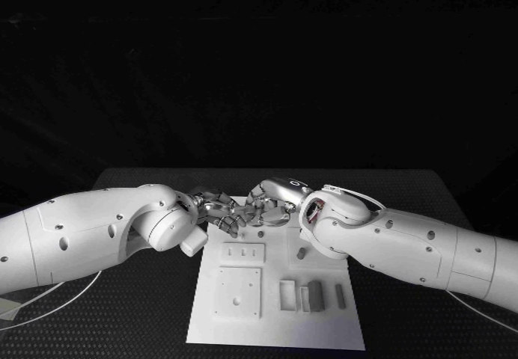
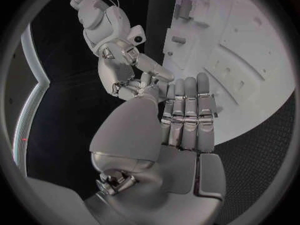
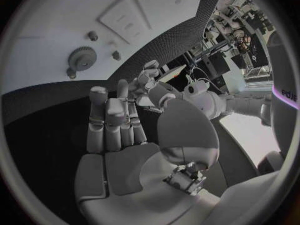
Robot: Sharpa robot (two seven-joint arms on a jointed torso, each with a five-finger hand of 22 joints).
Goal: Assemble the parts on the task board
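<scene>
Fingers (image 2: 187, 110) of the left hand (image 2: 169, 135) lie straight and side by side, w/ a small part held in them. Fingers (image 3: 112, 120) of the right hand (image 3: 134, 150) are bent, closing on the same part. Both hands meet fingertip to fingertip above the far end of the task board (image 1: 275, 329). From the head view I can't tell if they touch each other.

Step, I think: passing a part from one hand to the other. One small part is held, but most of the job looks still to do.

Next move, my guess: the right hand takes the part and the left lets go. The parts are little, so it needs a careful, tidy pinch.

Stuff on the board: a gear (image 3: 82, 58) sits near one end w/ small pegs (image 3: 92, 35) close by. Toward the near end are upright blocks (image 1: 317, 295) beside a little open frame (image 1: 288, 295), plus two flat plates, one w/ slots (image 1: 244, 253) and one bigger (image 1: 237, 292).

In the way: the two hands crowd each other, and the right arm (image 1: 421, 250) hangs over the board's right side. The black tabletop (image 1: 141, 314) lies all round the board.
</scene>
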